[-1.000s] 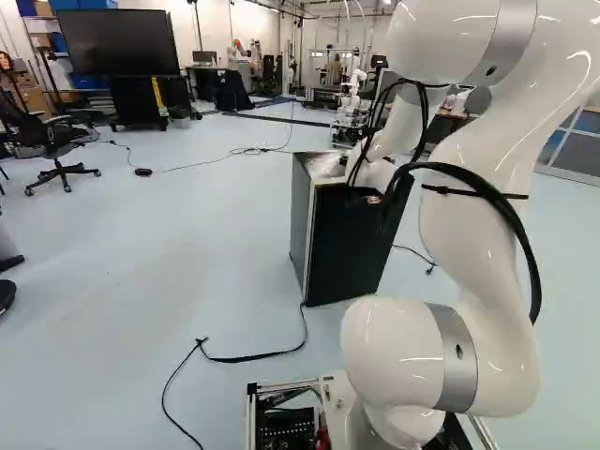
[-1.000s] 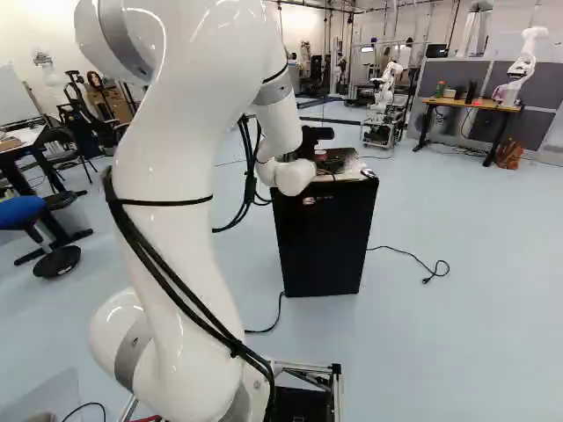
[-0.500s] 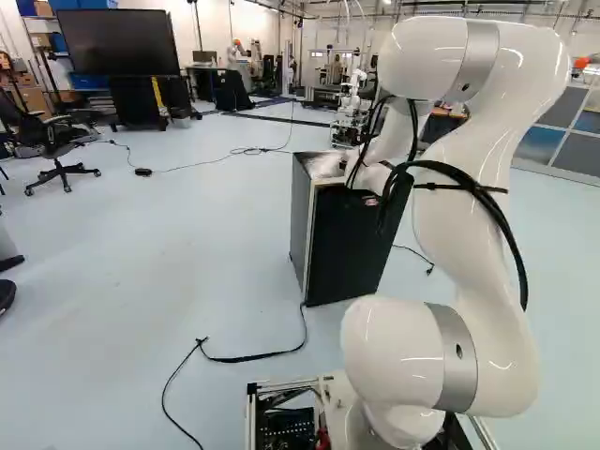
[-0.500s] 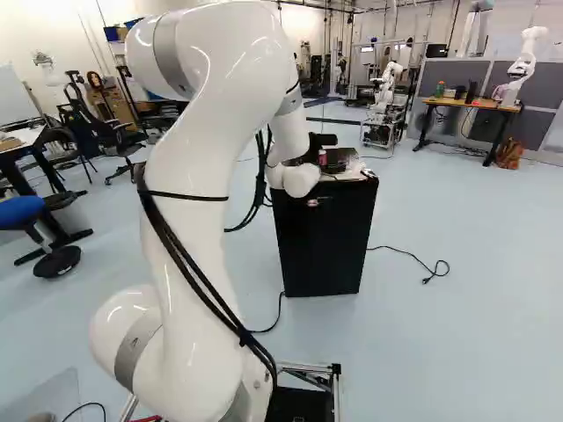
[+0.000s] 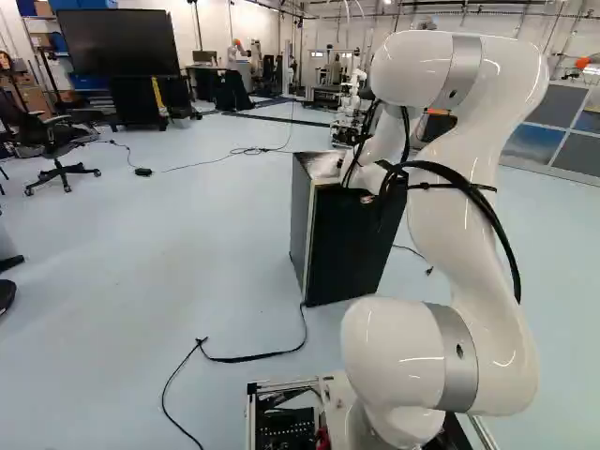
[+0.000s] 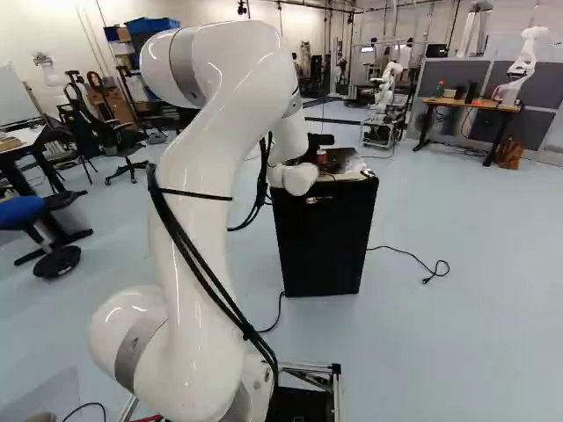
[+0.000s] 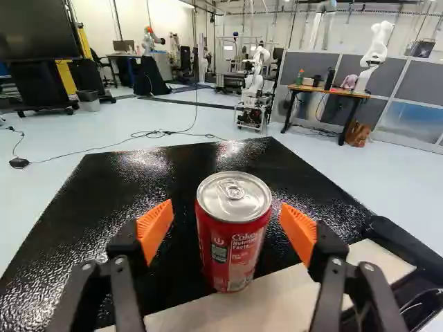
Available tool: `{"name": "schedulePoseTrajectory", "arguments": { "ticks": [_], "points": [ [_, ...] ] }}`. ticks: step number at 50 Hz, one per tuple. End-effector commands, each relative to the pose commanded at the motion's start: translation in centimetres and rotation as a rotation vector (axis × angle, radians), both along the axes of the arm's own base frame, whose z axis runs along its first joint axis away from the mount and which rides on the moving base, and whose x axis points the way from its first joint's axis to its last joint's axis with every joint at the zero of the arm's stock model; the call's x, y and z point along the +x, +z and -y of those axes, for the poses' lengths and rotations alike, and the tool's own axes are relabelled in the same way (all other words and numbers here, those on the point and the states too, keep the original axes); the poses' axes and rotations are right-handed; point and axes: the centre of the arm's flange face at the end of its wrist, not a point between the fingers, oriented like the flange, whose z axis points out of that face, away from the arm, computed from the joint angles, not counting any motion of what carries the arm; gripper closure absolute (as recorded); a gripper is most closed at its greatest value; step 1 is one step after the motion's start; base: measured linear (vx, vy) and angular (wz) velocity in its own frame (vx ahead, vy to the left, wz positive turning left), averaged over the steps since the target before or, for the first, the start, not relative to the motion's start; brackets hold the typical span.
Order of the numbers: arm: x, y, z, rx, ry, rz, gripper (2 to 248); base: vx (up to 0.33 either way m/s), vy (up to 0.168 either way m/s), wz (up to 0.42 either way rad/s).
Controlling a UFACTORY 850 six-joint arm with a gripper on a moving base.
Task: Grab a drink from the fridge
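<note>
At the fridge top in the right base view is my gripper (image 6: 332,165), mostly hidden by my wrist. The wrist view has the gripper (image 7: 228,220) open, its orange pads on either side of a red drink can (image 7: 233,238), with a gap at each side. The can stands upright on the glossy black top of the fridge (image 7: 131,190), by a cream strip along the edge. Black sides and a pale edge mark the fridge (image 5: 352,246) in the left base view. Its inside cannot be seen.
A black cable (image 5: 248,357) lies on the floor near the fridge's foot, and another (image 6: 409,257) to its right. Beyond stand a wooden-topped desk (image 6: 471,104), another robot (image 6: 387,88) and, in the left base view, an office chair (image 5: 58,155).
My arm's elbow has come down and forward, leftward in the left base view and rightward in the right one. The base and the fridge have stayed in place.
</note>
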Motion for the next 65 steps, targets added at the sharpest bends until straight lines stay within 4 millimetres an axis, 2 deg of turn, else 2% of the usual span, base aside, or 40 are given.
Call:
{"name": "schedulePoseTrajectory", "arguments": {
  "ticks": [1,2,6,7,12,13,17,18,65],
  "points": [
    [0.0,0.0,0.0,0.000,0.000,0.000,20,0.000,0.000,0.000],
    [0.0,0.0,0.0,0.000,0.000,0.000,60,0.000,0.000,0.000],
    [0.0,0.0,0.0,0.000,0.000,0.000,60,0.000,0.000,0.000],
    [0.0,0.0,0.0,0.000,0.000,0.000,98,0.000,0.000,0.000],
    [0.0,0.0,0.0,0.000,0.000,0.000,98,0.000,0.000,0.000],
    [0.0,0.1,0.0,0.000,0.000,0.001,136,0.000,0.000,0.000],
    [0.0,0.4,0.0,-0.001,0.000,0.005,136,0.000,0.000,0.000],
    [0.0,0.5,0.0,-0.002,0.000,0.007,152,0.000,0.000,0.000],
    [-0.2,5.8,-0.1,-0.025,0.000,0.087,152,0.000,0.000,0.000]
  ]
}}
